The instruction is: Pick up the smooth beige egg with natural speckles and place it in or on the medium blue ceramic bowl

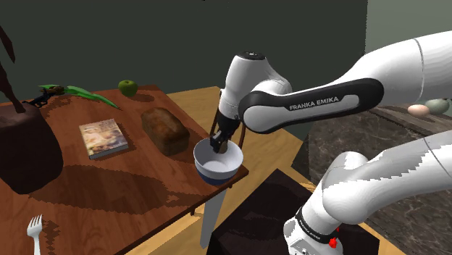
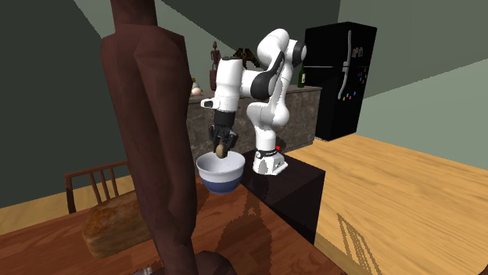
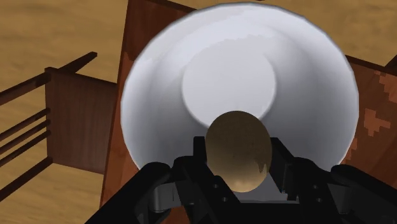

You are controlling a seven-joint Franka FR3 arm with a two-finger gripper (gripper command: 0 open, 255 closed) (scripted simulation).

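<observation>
Gripper (image 1: 219, 143) clamped on the tan egg (image 3: 238, 151), fingers at its sides. It hangs just above the bowl (image 1: 217, 172), at the table (image 1: 123, 185) corner nearest the stand (image 1: 253, 214). Egg judged light, smooth, rigid but brittle: grip across widest girth, minimal squeeze, release low.

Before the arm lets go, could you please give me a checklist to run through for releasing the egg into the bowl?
1. Grip: the egg is clasped in the end effector: ok.
2. Alignment: the egg hangs over the bowl opening: ok.
3. Inside of the bowl free of other things: ok.
4. The bowl stands upright on the table: ok, though near its corner.
5. Height: the egg sits about at rim level, so a short drop: ok.
</observation>
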